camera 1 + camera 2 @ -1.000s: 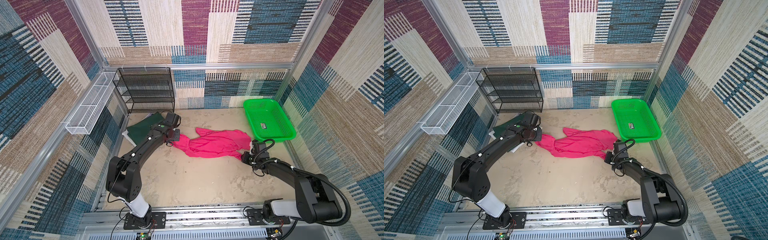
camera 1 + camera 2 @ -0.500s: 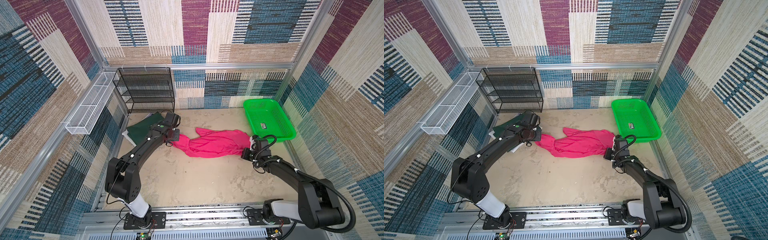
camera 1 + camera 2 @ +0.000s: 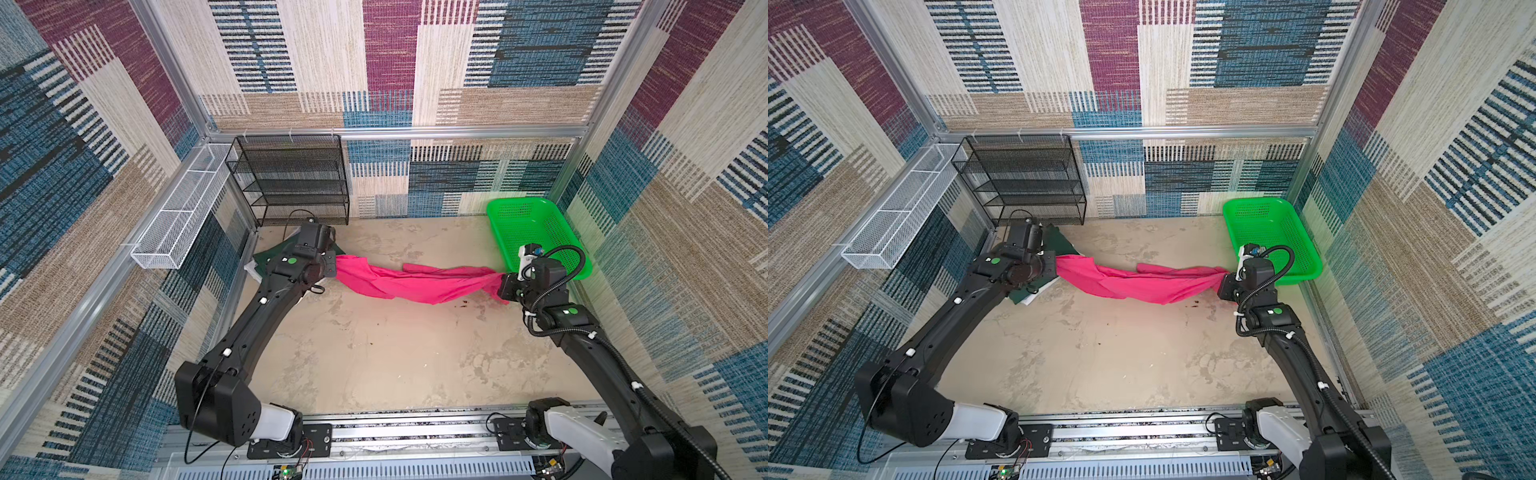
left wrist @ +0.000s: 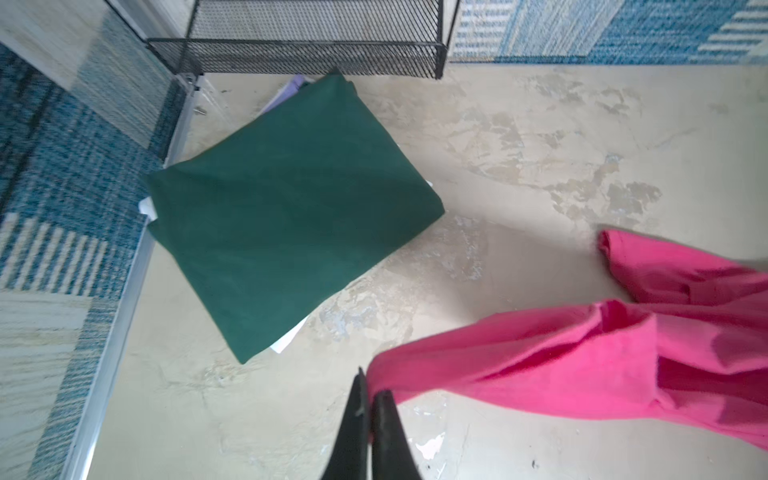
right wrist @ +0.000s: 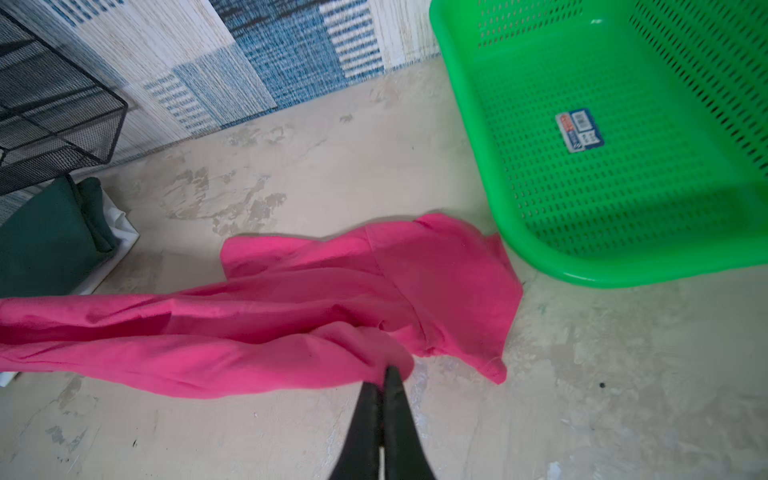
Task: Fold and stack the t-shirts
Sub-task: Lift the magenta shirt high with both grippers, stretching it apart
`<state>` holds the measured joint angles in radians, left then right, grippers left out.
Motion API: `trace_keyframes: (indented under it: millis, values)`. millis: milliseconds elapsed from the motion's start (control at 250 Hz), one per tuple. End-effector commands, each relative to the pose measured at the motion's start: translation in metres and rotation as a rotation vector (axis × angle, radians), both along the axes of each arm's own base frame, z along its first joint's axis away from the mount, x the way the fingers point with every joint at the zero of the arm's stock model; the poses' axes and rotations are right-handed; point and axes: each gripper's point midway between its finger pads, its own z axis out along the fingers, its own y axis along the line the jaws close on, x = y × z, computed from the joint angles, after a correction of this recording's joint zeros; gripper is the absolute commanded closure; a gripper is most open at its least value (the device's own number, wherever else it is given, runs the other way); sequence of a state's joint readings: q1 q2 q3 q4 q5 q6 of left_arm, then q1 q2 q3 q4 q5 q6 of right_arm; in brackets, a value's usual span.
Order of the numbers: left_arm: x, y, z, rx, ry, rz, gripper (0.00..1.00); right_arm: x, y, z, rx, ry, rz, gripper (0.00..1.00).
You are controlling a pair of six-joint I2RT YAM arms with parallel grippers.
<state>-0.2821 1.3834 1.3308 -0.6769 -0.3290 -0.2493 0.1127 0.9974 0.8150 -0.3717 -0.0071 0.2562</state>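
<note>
Pink t-shirt (image 3: 415, 284) strung in a sagging band just beside the green basket (image 5: 623, 280). End far from the basket pinched in the closed left gripper (image 4: 372, 384); near end pinched in the closed right gripper (image 5: 381, 376). Folded dark green t-shirt (image 4: 291, 208) well apart from the basket, atop white cloth (image 4: 286, 343).

The walls (image 3: 395, 62) are covered in woven patches of blue, purple, tan and cream, many with stripes. Shiny metal bars (image 3: 395, 132) run up the corners and across the back. The table (image 3: 374, 353) is pale beige, with worn, blotchy spots and a few dark specks. A black mesh rack (image 3: 291, 166) with shelves stands at the back left. A long white wire basket (image 3: 178, 224) hangs on the left wall. A bright green basket (image 3: 519, 210) full of holes sits at the back right, with a small sticker (image 5: 579, 129) inside. The light is soft and even.
</note>
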Motion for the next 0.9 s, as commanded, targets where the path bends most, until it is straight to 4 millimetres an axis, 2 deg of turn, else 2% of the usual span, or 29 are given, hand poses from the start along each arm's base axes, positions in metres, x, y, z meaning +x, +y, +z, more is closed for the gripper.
trace_keyframes:
  millis: [0, 136, 252, 352, 572, 636, 756, 896]
  values:
    - [-0.012, 0.025, 0.020, 0.025, -0.064, 0.082, 1.00, -0.003, -0.011, 0.036, -0.068, -0.098, -0.025, 1.00]
    - [-0.022, 0.040, 0.056, 0.014, -0.164, 0.110, 1.00, -0.004, -0.010, 0.085, -0.086, -0.228, -0.009, 1.00]
    - [-0.029, 0.045, 0.086, 0.010, -0.243, 0.109, 1.00, -0.006, 0.012, 0.123, -0.069, -0.349, 0.120, 1.00]
    - [-0.034, 0.049, 0.115, 0.014, -0.304, 0.105, 1.00, -0.015, 0.029, 0.159, -0.045, -0.468, 0.223, 1.00]
    - [-0.039, 0.057, 0.171, 0.046, -0.415, 0.111, 1.00, -0.032, 0.063, 0.204, 0.010, -0.535, 0.434, 1.00]
    - [-0.039, 0.060, 0.187, 0.056, -0.438, 0.114, 1.00, -0.031, 0.061, 0.215, 0.013, -0.533, 0.421, 1.00]
    - [-0.041, 0.063, 0.216, 0.066, -0.493, 0.117, 1.00, -0.026, 0.044, 0.243, 0.001, -0.549, 0.308, 1.00]
    - [-0.050, 0.066, 0.254, 0.079, -0.573, 0.110, 1.00, -0.034, 0.032, 0.280, 0.014, -0.626, 0.230, 1.00]
